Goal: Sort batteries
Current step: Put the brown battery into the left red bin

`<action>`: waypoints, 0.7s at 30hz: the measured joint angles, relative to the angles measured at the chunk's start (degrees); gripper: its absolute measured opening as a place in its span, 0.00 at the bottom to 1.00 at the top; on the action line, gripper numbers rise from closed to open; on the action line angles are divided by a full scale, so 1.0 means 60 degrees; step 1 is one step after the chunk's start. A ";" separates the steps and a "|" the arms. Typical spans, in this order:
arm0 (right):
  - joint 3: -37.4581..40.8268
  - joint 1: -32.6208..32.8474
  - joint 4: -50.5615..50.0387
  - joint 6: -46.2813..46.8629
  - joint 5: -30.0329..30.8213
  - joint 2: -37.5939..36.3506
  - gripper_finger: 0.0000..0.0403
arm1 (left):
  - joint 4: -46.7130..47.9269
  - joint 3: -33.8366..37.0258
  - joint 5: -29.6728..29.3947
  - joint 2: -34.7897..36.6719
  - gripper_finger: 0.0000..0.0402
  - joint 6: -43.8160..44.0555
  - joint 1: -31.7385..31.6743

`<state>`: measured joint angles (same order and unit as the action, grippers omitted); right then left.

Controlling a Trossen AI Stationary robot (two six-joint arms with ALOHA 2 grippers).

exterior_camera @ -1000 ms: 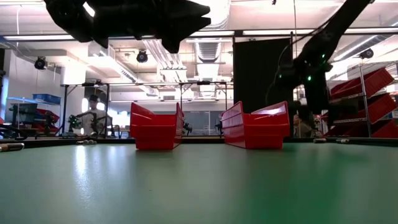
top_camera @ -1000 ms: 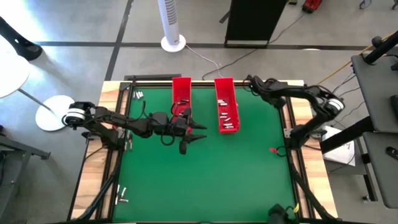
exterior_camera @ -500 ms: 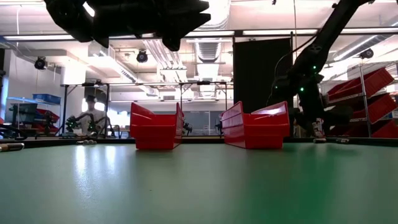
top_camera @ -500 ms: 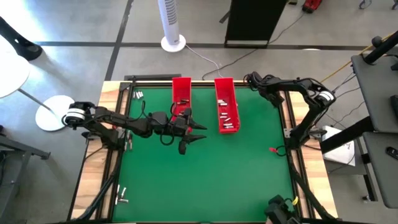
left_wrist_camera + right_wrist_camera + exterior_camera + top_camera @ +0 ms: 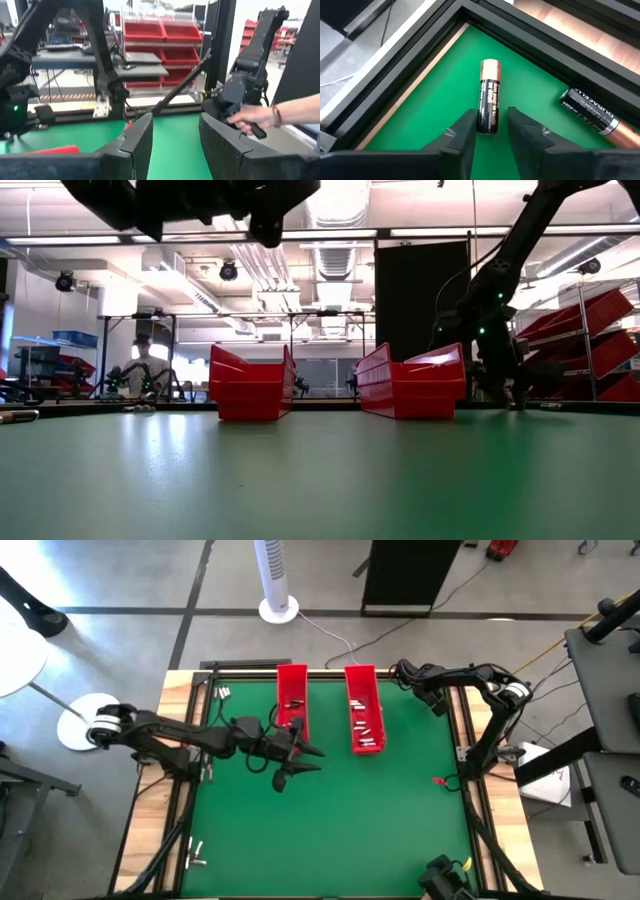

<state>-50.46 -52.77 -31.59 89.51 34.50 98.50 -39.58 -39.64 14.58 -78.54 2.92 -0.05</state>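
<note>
A black-and-copper battery [image 5: 489,95] lies on the green mat in the table's far right corner. My right gripper [image 5: 491,120] slants down over it, open, one finger on either side of its black end. In the high view this gripper [image 5: 405,671] sits at that corner. A second battery [image 5: 590,116] lies against the dark frame beside it. My left gripper [image 5: 298,756] hovers open and empty above the mat, next to the left red tray [image 5: 291,690]. The right red tray [image 5: 364,740] holds several batteries. My right gripper straddles the battery's black end [image 5: 487,127] from above at a slant, fingers along the battery, which lies flat on the mat. Green mat shows between the battery and one finger [image 5: 517,125]. Whether the other finger [image 5: 466,127] touches it, I cannot tell.
More batteries lie at the far left corner [image 5: 222,692] and the near left edge [image 5: 196,856]. A small red piece [image 5: 438,781] lies at the right edge. Dark frame rails [image 5: 520,30] close in the corner. A person's hand [image 5: 252,117] shows beyond the table.
My right gripper has sunk toward the table's far right corner and come in over the mat there. My left gripper has risen a little and drawn back toward the table's left edge.
</note>
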 joint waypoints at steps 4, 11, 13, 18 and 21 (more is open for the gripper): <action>0.0019 0.0045 -0.0018 -0.0190 0.0032 0.0038 0.18 | 0.0836 0.0000 -0.0002 0.0347 0.35 -0.0027 0.0029; 0.0150 0.0440 0.0059 -0.0613 0.0281 0.0180 0.09 | 0.1032 0.0067 -0.0325 0.0629 0.35 -0.0072 0.0083; 0.0185 0.0605 0.0057 -0.1093 0.0290 0.0186 0.10 | 0.1072 0.0150 -0.0521 0.0682 0.35 -0.0136 0.0083; 0.0215 0.1214 -0.0556 -0.1643 0.0159 0.0090 0.13 | 0.1058 0.0379 -0.0789 0.0945 0.35 -0.0151 0.0083; 0.0232 0.1506 -0.1248 -0.1494 -0.0139 -0.0191 0.12 | 0.1079 0.0604 -0.0977 0.1207 0.35 -0.0150 0.0083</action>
<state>-49.06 -43.74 -39.08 80.55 33.67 97.35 -33.10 -36.01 8.72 -71.30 2.02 0.45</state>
